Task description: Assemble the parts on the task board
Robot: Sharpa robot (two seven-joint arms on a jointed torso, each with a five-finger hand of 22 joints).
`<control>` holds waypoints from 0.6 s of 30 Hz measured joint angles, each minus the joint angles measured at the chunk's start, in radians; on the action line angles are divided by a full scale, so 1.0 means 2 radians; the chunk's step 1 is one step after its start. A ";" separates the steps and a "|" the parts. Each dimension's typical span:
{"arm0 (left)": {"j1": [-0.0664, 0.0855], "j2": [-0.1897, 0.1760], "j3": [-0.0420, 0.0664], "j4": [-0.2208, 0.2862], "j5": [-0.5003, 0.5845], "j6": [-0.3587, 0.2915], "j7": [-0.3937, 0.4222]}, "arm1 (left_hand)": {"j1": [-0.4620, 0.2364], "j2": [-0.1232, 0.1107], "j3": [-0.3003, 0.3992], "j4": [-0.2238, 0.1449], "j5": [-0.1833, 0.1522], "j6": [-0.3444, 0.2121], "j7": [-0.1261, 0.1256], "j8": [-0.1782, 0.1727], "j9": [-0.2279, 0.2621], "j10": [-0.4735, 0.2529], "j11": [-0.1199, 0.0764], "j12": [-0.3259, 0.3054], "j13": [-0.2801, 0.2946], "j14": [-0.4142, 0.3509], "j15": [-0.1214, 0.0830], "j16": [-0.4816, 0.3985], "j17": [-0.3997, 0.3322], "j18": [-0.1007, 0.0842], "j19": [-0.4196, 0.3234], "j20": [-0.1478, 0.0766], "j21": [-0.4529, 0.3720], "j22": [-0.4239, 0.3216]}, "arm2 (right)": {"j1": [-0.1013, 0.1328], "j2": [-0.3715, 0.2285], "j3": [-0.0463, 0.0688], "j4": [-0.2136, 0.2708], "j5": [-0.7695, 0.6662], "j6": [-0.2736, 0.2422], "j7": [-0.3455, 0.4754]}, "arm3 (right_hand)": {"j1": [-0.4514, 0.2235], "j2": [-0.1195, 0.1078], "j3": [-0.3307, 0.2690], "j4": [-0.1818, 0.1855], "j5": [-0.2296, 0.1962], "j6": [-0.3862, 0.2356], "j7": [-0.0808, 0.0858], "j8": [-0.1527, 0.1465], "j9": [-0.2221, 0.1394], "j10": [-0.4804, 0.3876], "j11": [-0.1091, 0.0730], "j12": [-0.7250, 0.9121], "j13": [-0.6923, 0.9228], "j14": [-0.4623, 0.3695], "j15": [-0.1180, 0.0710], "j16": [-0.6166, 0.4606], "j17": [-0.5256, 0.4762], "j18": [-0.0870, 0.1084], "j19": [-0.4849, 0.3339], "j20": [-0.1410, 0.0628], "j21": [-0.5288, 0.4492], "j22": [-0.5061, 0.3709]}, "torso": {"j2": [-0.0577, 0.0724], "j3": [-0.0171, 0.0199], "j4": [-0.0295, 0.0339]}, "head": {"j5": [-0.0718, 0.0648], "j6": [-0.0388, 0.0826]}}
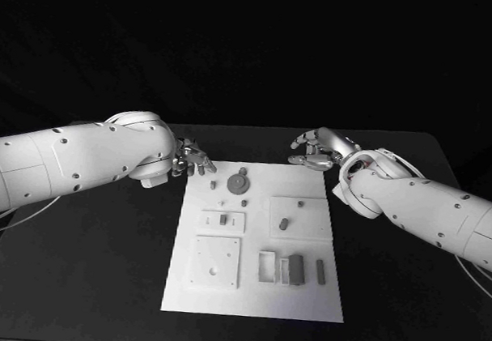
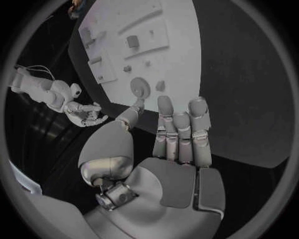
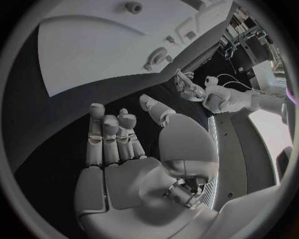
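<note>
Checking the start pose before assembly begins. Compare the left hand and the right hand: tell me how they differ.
The left hand is at the task board's far left corner, fingertips near its edge; the right hand is just beyond the far right corner, over the black table. The left hand's fingers lie straight and close together; the right hand's fingers look more curled in the head view. Both hold nothing.

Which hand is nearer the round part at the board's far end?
Left. The left hand sits just off the board's far left corner, close beside the round part. The right hand hovers past the far right corner, farther away.
</note>
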 measured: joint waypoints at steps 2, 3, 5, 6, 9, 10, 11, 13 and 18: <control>0.000 0.009 -0.001 -0.012 -0.009 0.001 0.002 | -0.002 -0.011 0.004 0.008 0.000 -0.012 0.004 -0.003 0.000 -0.008 0.004 -0.007 -0.003 -0.006 0.006 -0.007 -0.003 -0.003 -0.007 0.003 -0.006 -0.003 | 0.000 0.001 0.000 0.000 0.000 0.000 0.000 | 0.000 0.000 0.000 0.000 0.000 0.000 0.000 0.000 0.000 0.000 0.000 0.000 0.000 0.000 0.000 0.000 0.000 0.000 0.000 0.000 0.000 0.000 | 0.000 0.0001 0.0000 | 0.001 0.000; 0.000 0.013 -0.001 -0.017 -0.012 0.001 0.002 | -0.003 -0.017 0.005 0.011 0.000 -0.017 0.006 -0.006 0.000 -0.010 0.006 -0.009 -0.004 -0.008 0.008 -0.009 -0.005 -0.003 -0.009 0.005 -0.008 -0.004 | 0.000 0.001 0.000 0.000 0.000 0.000 0.000 | -0.001 0.001 0.000 0.000 0.000 0.000 0.000 0.000 0.000 0.000 0.000 0.000 0.000 0.000 0.000 0.000 0.000 0.000 0.000 0.000 0.000 0.000 | 0.000 0.0001 0.0000 | 0.001 0.000; 0.000 0.020 -0.003 -0.026 -0.017 0.002 0.003 | -0.006 -0.026 0.005 0.016 0.000 -0.028 0.009 -0.012 -0.002 -0.014 0.010 -0.009 -0.004 -0.011 0.011 -0.010 -0.006 -0.004 -0.010 0.006 -0.009 -0.004 | 0.000 0.002 0.000 -0.001 0.000 0.000 0.000 | -0.002 0.002 0.000 0.000 0.000 0.000 0.000 0.000 0.000 0.000 0.000 0.000 0.000 0.000 0.000 0.000 0.000 0.000 0.000 0.000 0.000 0.000 | 0.000 0.0001 -0.0002 | 0.002 0.001; 0.000 0.023 -0.004 -0.031 -0.019 0.003 0.004 | -0.006 -0.026 0.004 0.018 0.000 -0.029 0.009 -0.012 -0.002 -0.015 0.010 -0.009 -0.004 -0.011 0.011 -0.010 -0.006 -0.004 -0.010 0.006 -0.009 -0.004 | 0.000 0.003 0.000 -0.001 0.000 0.000 0.000 | -0.002 0.002 0.000 0.000 0.000 0.000 0.000 0.000 0.000 0.000 0.000 0.000 0.000 0.000 0.000 0.000 0.000 0.000 0.000 0.000 0.000 0.000 | 0.000 0.0001 -0.0002 | 0.002 0.001; -0.001 0.030 -0.007 -0.041 -0.024 0.005 0.004 | -0.008 -0.028 0.000 0.019 0.000 -0.033 0.013 -0.012 -0.002 -0.016 0.011 -0.009 -0.004 -0.012 0.012 -0.010 -0.006 -0.004 -0.011 0.008 -0.009 -0.003 | 0.000 0.003 0.000 -0.001 0.000 0.000 0.000 | -0.002 0.002 0.000 0.000 0.000 0.000 0.000 0.000 0.000 0.000 0.000 0.000 0.000 0.000 0.000 0.000 0.000 0.000 0.000 0.000 0.000 0.000 | 0.000 0.0001 -0.0006 | 0.002 0.002; -0.002 0.032 -0.008 -0.046 -0.026 0.007 0.004 | -0.010 -0.030 -0.002 0.020 0.000 -0.033 0.013 -0.012 -0.002 -0.016 0.011 -0.009 -0.004 -0.012 0.012 -0.010 -0.007 -0.004 -0.011 0.008 -0.009 -0.003 | 0.000 0.003 0.000 -0.002 0.000 0.000 0.000 | -0.002 0.002 0.000 0.000 0.000 0.000 0.000 0.000 0.000 0.000 0.000 0.000 0.000 0.000 0.000 0.000 0.000 0.000 0.000 0.000 0.000 0.000 | 0.000 0.0001 -0.0006 | 0.002 0.002; -0.002 0.034 -0.009 -0.050 -0.028 0.008 0.004 | -0.011 -0.031 -0.003 0.020 0.000 -0.033 0.013 -0.012 -0.002 -0.016 0.011 -0.009 -0.004 -0.012 0.012 -0.010 -0.007 -0.004 -0.011 0.008 -0.009 -0.002 | 0.000 0.003 0.000 -0.002 0.000 0.000 0.000 | -0.002 0.002 0.000 0.000 0.000 0.000 0.000 0.000 0.000 0.000 0.000 0.000 0.000 0.000 0.000 0.000 0.000 0.000 0.000 0.000 0.000 0.000 | 0.000 0.0001 -0.0008 | 0.002 0.002; -0.003 0.038 -0.012 -0.056 -0.031 0.010 0.004 | -0.014 -0.034 -0.006 0.023 0.000 -0.034 0.013 -0.012 -0.002 -0.016 0.011 -0.009 -0.004 -0.012 0.012 -0.010 -0.007 -0.004 -0.012 0.009 -0.009 -0.002 | 0.000 0.003 0.000 -0.002 0.000 0.000 0.000 | -0.002 0.002 0.000 0.000 0.000 0.000 0.000 0.000 0.000 0.000 0.000 0.000 0.000 -0.001 0.001 0.000 0.000 0.000 0.000 0.000 0.000 0.000 | 0.000 0.0001 -0.0008 | 0.002 0.002; -0.008 0.047 -0.018 -0.067 -0.036 0.019 0.004 | -0.016 -0.035 -0.009 0.026 0.000 -0.034 0.013 -0.012 -0.001 -0.016 0.011 -0.009 -0.004 -0.012 0.012 -0.010 -0.007 -0.004 -0.013 0.010 -0.009 -0.001 | 0.000 0.005 0.000 -0.002 0.000 0.001 0.000 | -0.002 0.002 0.000 0.000 0.000 0.000 0.000 0.000 0.000 0.000 0.000 0.000 0.000 -0.001 0.001 0.000 0.000 0.000 0.000 0.000 0.000 0.000 | 0.000 0.0000 -0.0008 | 0.002 0.001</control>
